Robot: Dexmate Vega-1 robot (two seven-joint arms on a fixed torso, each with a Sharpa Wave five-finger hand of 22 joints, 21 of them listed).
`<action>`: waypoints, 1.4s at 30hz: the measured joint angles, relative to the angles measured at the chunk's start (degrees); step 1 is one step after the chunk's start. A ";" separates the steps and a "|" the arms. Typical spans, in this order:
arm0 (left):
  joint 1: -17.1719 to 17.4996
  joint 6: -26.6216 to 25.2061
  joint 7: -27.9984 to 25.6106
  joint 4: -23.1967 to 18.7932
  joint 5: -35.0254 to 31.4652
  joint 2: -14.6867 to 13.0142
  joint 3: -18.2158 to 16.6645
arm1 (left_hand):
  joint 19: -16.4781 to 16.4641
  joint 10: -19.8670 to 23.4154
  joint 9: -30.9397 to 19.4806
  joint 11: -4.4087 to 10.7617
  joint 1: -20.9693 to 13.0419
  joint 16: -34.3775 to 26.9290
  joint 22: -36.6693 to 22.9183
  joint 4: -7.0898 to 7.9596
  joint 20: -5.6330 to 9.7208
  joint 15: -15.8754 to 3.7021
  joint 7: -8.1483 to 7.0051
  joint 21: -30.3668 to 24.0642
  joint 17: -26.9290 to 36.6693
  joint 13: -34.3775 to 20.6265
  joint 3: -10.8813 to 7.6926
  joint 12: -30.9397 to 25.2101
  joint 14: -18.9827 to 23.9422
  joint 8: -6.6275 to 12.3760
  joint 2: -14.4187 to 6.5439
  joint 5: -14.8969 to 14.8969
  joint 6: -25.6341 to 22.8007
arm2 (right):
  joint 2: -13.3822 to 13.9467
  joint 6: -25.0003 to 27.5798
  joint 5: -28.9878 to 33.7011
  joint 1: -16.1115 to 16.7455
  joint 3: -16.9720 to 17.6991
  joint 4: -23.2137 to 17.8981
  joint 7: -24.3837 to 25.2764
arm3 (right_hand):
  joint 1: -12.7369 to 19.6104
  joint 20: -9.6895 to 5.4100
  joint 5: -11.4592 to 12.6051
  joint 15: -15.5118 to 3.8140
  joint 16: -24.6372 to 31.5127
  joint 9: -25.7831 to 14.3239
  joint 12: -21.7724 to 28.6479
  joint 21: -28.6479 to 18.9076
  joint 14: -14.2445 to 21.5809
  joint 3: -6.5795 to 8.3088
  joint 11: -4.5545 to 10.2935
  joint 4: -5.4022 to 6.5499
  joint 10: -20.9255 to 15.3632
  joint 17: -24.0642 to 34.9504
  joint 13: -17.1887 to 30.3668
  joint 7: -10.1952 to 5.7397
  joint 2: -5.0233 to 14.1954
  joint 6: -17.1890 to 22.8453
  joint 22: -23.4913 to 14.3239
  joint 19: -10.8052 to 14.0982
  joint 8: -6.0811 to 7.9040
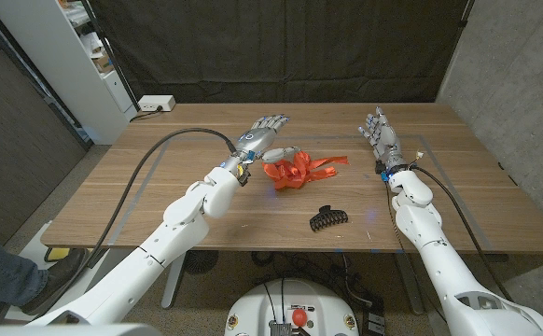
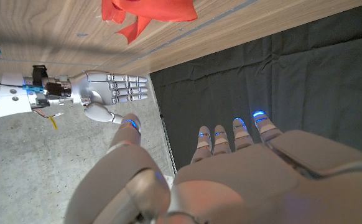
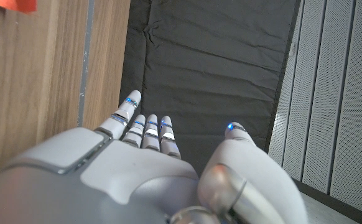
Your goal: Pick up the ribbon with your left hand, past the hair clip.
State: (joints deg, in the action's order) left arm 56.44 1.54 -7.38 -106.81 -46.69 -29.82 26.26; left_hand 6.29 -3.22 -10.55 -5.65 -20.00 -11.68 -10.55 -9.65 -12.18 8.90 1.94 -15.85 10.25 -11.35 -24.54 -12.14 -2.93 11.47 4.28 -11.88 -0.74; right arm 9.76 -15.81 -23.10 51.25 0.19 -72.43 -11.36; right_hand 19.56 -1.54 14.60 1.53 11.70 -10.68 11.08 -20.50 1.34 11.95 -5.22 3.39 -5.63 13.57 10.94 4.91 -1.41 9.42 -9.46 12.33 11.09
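Ribbon, red, loose bunch with tails trailing toward the robot's right, sits near the middle of the wooden tabletop, a bit toward the far side; black hair clip lies nearer the robot and slightly right of it, apart from the ribbon, bare wood between them. Left robot hand is beside the ribbon's left end, fingers stretched out straight and apart toward the far edge, holding nothing; head view can't settle whether the thumb touches the ribbon. Left wrist view shows the same hand from behind, fingertips spread with blue lights, pointing past the tabletop's far edge at the black curtain, red ribbon on the wood off to the side of it. Right robot hand is up over the right part of the tabletop, well apart from ribbon and clip, fingers extended and apart, nothing in it; it also shows in the left wrist view with fingers straight. Right wrist view has that hand fingers open toward the curtain, tabletop edge running alongside. Open wood all round: wide bare strip along the near edge on both sides of the clip, bare area left of the left arm, bare right side out to the table edge. White box with a cable sits on the tabletop at the far left corner
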 measured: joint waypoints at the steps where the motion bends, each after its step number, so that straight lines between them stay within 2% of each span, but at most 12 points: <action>1: -0.20 -3.43 1.56 -0.05 -2.96 -0.07 0.27 | -0.36 0.00 0.00 0.00 -0.17 0.00 0.00 0.00 -0.03 0.25 0.00 0.00 0.00 -0.16 0.00 0.00 0.25 0.00 0.17 -0.01 0.00 | -0.12 -0.01 0.00 -0.16 0.10 -0.04 0.02 | 0.00 0.00 0.00 0.00 0.00 0.00 0.00 0.00 0.00 0.00 0.00 0.00 0.00 0.00 0.00 0.00 0.00 0.00 0.00 0.00 0.00; 10: -1.70 -5.18 4.04 -0.19 -4.98 -0.34 2.28 | -4.39 -0.62 0.00 -0.61 -1.65 -0.43 -0.47 -0.07 0.07 0.72 0.74 -1.05 0.30 -0.54 0.53 -0.37 2.37 0.00 1.65 -0.64 0.74 | -0.29 -0.28 -0.15 -0.42 0.21 0.20 0.02 | 0.00 0.00 0.00 0.00 0.00 0.00 0.00 0.00 0.00 0.00 -0.19 0.00 -0.19 0.00 0.00 -0.21 0.00 0.22 0.00 0.00 0.00; 14: -2.40 -6.08 5.31 -0.23 -6.04 -0.31 3.29 | -7.37 -0.62 0.01 -0.61 -2.60 -0.85 -0.53 -0.07 0.00 0.80 0.51 -2.01 0.30 -0.79 0.53 -0.45 3.53 0.00 2.36 -0.87 0.97 | -0.42 -0.48 -0.31 -0.59 0.32 0.61 -0.06 | 0.00 0.00 0.00 0.00 0.00 0.00 0.00 0.39 -0.01 0.00 -0.22 0.00 -0.21 0.00 0.00 -0.17 0.00 0.45 0.00 0.00 0.00; 22: -3.23 -6.08 5.31 -1.02 -6.04 0.01 4.70 | -14.44 -0.33 -0.27 -0.32 -6.28 -1.31 -0.80 -0.07 -0.10 -0.01 0.19 -4.05 0.56 -1.33 0.53 -1.29 6.38 0.14 2.24 -0.87 1.26 | -0.42 -0.83 -0.49 -0.59 0.32 0.61 -0.36 | -0.22 0.00 0.00 0.00 0.00 0.00 0.00 0.44 0.00 0.00 -0.22 0.00 -0.21 0.01 0.00 -0.10 0.22 0.52 0.00 0.00 0.00; 23: -3.32 -9.33 9.67 -1.19 -8.25 0.04 4.92 | -15.08 -0.08 -0.26 -0.31 -6.61 -1.31 -0.80 -0.07 -0.06 0.11 0.03 -4.16 0.56 -1.34 0.53 -1.29 6.68 0.44 2.36 -0.87 1.07 | -0.72 -0.87 -0.55 -0.81 0.63 1.57 -0.39 | -0.22 0.00 0.00 0.00 0.00 0.00 0.00 0.44 -0.01 -0.09 -0.22 -0.09 -0.21 0.01 0.00 -0.10 0.22 0.52 0.00 0.00 0.00; 24: -3.40 -9.33 9.67 -1.31 -8.25 0.05 5.12 | -15.69 0.24 -0.26 -0.36 -6.74 -1.31 -0.80 -0.07 -0.06 0.12 -0.20 -4.29 0.56 -1.51 0.53 -1.39 6.82 0.44 2.49 -0.87 0.80 | -0.72 -0.90 -0.61 -0.81 0.63 1.57 -0.42 | -0.22 0.00 0.00 0.00 0.00 0.00 0.00 0.44 0.00 -0.17 -0.34 -0.17 -0.33 0.01 0.00 -0.10 0.22 0.52 0.00 0.00 0.00; 27: -3.52 -10.25 10.55 -1.68 -9.23 0.07 5.67 | -16.81 0.91 -0.26 0.31 -7.35 -1.32 -0.79 -0.07 -0.11 -0.12 0.01 -4.54 0.82 -1.59 0.53 -1.72 7.06 0.65 2.49 -0.87 0.00 | -0.77 -0.97 -0.74 -0.81 0.79 1.73 -0.48 | -0.22 0.11 0.00 0.02 0.00 0.00 0.00 0.44 0.02 -0.24 -0.43 -0.24 -0.42 0.01 0.00 -0.09 0.22 0.52 0.00 0.10 0.00; 34: -3.54 -12.22 11.91 -1.74 -11.98 0.07 5.78 | -18.42 2.08 -0.26 0.42 -8.25 -1.31 -0.63 -0.07 -0.26 -0.14 0.24 -4.54 0.82 -1.59 0.53 -2.30 7.66 1.14 2.95 -0.86 -1.26 | -0.80 -1.01 -0.82 -0.81 0.93 1.74 -0.74 | -0.22 0.21 0.00 0.21 0.00 0.00 0.00 0.78 0.21 -0.24 -0.59 -0.23 -0.59 -0.27 0.00 -0.09 0.22 0.51 0.00 0.21 0.00; 35: -3.62 -12.58 12.07 -2.27 -12.56 0.11 6.95 | -18.46 2.07 -0.26 0.43 -8.25 -1.31 -0.63 -0.07 -0.30 -0.14 0.33 -4.54 0.82 -1.59 0.53 -2.49 7.66 1.33 2.95 -0.86 -1.35 | -0.80 -1.01 -0.82 -0.81 0.94 1.74 -0.74 | -0.22 0.21 0.00 0.21 0.00 0.00 0.00 0.81 0.20 -0.24 -0.62 -0.23 -0.62 -0.27 0.00 -0.03 0.22 0.58 0.00 0.21 0.00; 40: -3.62 -13.85 12.50 -2.70 -14.54 0.15 8.05 | -18.96 2.83 -0.25 0.79 -8.47 -1.31 -0.63 -0.07 -0.41 -0.14 0.27 -4.72 0.82 -1.86 0.53 -2.75 7.66 1.33 3.17 -0.86 -2.38 | -0.80 -1.01 -0.86 -0.80 0.99 1.72 -0.87 | -0.22 0.21 0.00 0.21 0.00 0.00 0.00 0.81 0.20 -0.24 -0.62 -0.23 -0.62 -0.27 0.00 0.22 0.22 0.82 0.00 0.20 0.00; 42: -3.60 -14.18 12.55 -2.75 -15.11 0.16 8.33 | -19.74 4.12 -0.26 1.02 -8.96 -1.31 -0.41 -0.06 -0.35 0.01 0.26 -4.72 0.82 -1.86 0.53 -3.34 7.82 1.88 3.06 -0.86 -4.01 | -0.80 -1.01 -0.87 -0.77 1.01 1.70 -0.88 | -0.22 0.21 0.00 0.21 0.00 0.00 0.00 0.91 0.20 -0.24 -0.62 -0.23 -0.62 -0.27 0.01 0.22 0.22 0.82 0.00 0.20 0.00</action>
State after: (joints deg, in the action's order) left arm 52.83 -12.64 5.17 -109.56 -61.81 -29.66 34.59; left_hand -13.45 0.90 -10.81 -4.63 -28.96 -12.99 -10.96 -9.72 -12.54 8.92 2.20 -20.58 11.07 -13.21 -24.01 -15.48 4.89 13.35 7.34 -12.74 -4.75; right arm 8.96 -16.82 -23.97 50.48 1.21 -70.73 -12.24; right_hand 19.34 -1.32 14.60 1.74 11.69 -10.68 11.08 -19.60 1.55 11.72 -5.84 3.16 -6.25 13.30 10.94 5.13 -1.19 10.24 -9.46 12.54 11.09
